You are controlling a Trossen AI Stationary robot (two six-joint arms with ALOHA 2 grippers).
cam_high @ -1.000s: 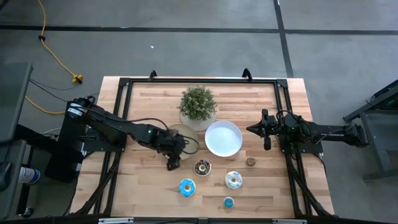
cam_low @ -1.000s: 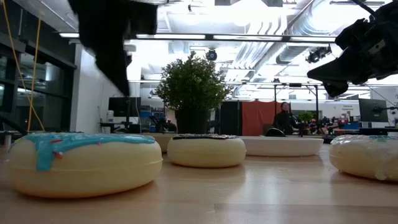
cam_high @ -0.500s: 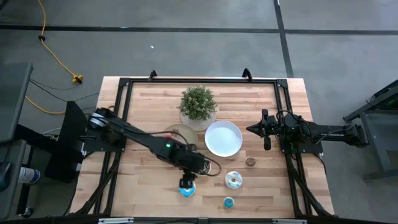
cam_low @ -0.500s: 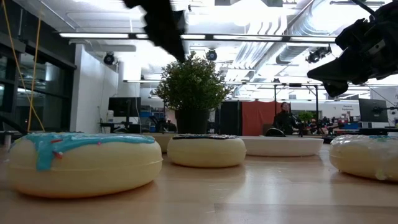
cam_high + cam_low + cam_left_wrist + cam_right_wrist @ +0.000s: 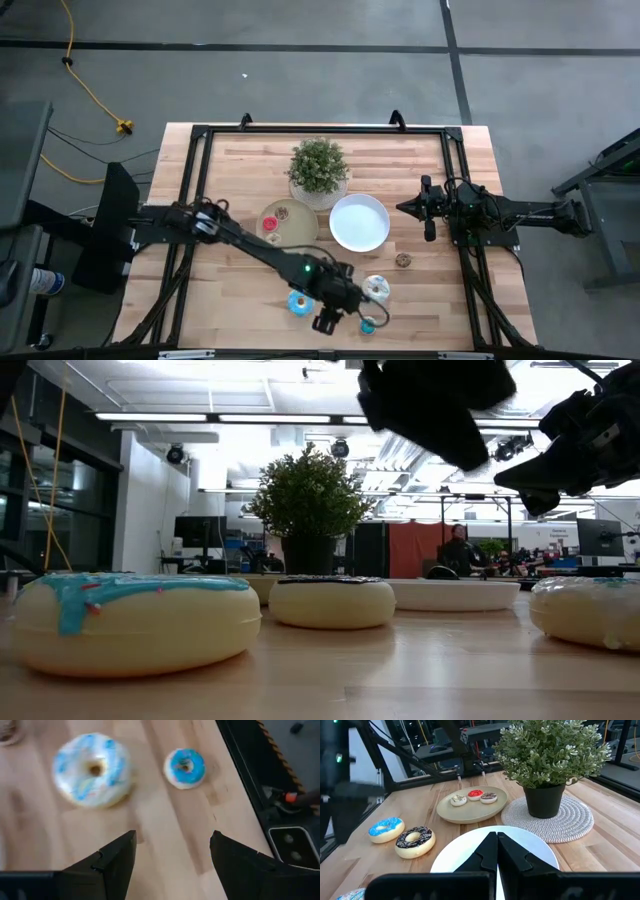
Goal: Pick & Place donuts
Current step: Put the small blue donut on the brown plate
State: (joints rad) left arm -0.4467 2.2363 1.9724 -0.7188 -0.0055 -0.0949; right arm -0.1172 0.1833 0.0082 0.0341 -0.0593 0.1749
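Near the worktop's front edge, the left tool is hovering spread beside a small blue donut, partly hiding it from above; the right tool is waiting pressed together.

Two black jointed arms — a small green light on the left arm (black cables looped alongside).

Three small donuts lie flat together on the tan plate: a white one, a red one and a brown one. On the bare table, near its front edge, lie a large blue-iced donut, a large dark chocolate donut, a large white donut streaked with blue, and a small blue donut. A small brown donut sits toward the right edge.
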